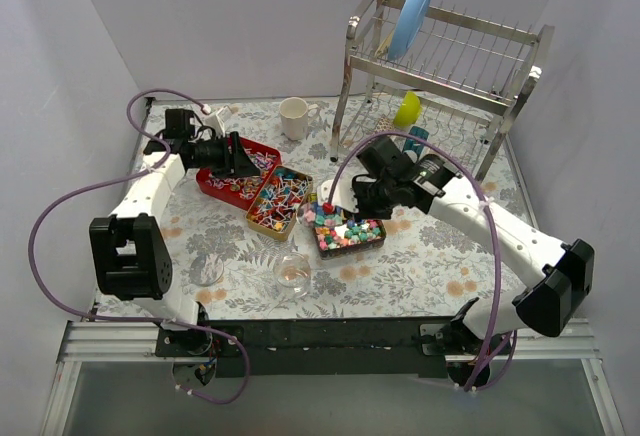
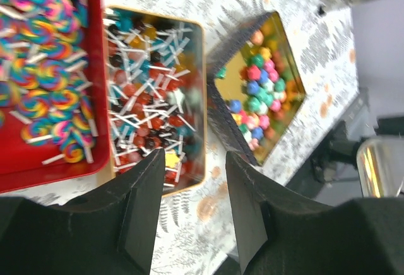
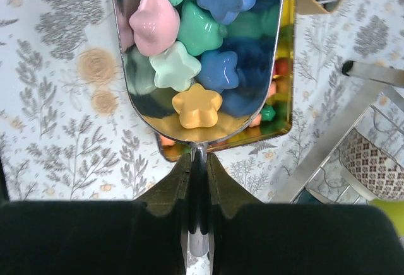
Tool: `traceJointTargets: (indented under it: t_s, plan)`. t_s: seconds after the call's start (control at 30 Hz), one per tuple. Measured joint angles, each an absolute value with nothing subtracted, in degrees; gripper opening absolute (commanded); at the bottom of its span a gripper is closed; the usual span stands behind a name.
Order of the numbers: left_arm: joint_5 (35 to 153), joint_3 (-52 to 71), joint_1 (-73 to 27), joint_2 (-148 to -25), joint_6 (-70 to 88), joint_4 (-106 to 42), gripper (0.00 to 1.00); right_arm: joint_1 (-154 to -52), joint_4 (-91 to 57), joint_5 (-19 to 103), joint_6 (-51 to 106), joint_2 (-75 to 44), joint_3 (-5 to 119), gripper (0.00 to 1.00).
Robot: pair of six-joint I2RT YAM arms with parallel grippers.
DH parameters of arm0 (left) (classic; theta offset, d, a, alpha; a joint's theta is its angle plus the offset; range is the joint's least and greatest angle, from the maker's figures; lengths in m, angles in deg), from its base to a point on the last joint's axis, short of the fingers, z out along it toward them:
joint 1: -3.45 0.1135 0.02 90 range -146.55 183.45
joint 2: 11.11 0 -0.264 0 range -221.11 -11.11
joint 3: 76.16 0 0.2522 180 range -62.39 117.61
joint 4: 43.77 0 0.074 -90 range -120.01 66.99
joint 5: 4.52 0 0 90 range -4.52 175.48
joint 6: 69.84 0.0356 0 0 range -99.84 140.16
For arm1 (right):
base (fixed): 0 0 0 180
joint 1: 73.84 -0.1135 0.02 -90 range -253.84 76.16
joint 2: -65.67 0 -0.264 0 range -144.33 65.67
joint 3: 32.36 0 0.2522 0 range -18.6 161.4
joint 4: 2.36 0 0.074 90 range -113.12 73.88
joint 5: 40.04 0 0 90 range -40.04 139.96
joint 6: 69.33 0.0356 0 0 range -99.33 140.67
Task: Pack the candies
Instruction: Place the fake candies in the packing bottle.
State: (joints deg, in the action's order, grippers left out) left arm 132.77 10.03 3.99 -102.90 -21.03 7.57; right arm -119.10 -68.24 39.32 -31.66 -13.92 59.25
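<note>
Right gripper (image 3: 198,161) first: my fingers are clenched tight on the thin handle of a shiny metal scoop (image 3: 145,116). Its long axis runs straight out from my jaws, with the mouth pointing away from me and the open face up. It's loaded. The pastel star-shaped candies (image 3: 197,105) are heaped in the bowl: pink, mint, blue, and one orange star nearest the handle. The scoop hangs over the near end of a gold rectangular tin (image 3: 283,98), which holds more of the same stars and sits mid-table on the floral-patterned table (image 3: 63,130).

Over to my left gripper (image 2: 196,168): the jaws stand apart with nothing between them, hovering above the table. Beyond the fingertips lies a red rectangular tray (image 2: 57,174) toward the table's far-left corner, full of rainbow swirl lollipops (image 2: 38,67). A gold rectangular tray (image 2: 203,98) lies just beside it, packed with small ball lollipops (image 2: 148,98), their white sticks pointing every which way.
</note>
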Motion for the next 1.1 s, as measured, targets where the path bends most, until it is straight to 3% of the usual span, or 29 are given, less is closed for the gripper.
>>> traceJointTargets:
  t_s: [0.6,1.1]
  plan:
    - [124.4,-0.9,8.8,-90.7,-24.3,2.0,0.44,-136.3,-86.9,56.2,-30.9,-27.2,71.3,0.01]
    - [124.3,-2.8,9.8,-87.1,-25.9,-1.4,0.47,-146.7,-89.8,75.4,-34.3,-30.8,74.1,0.01]
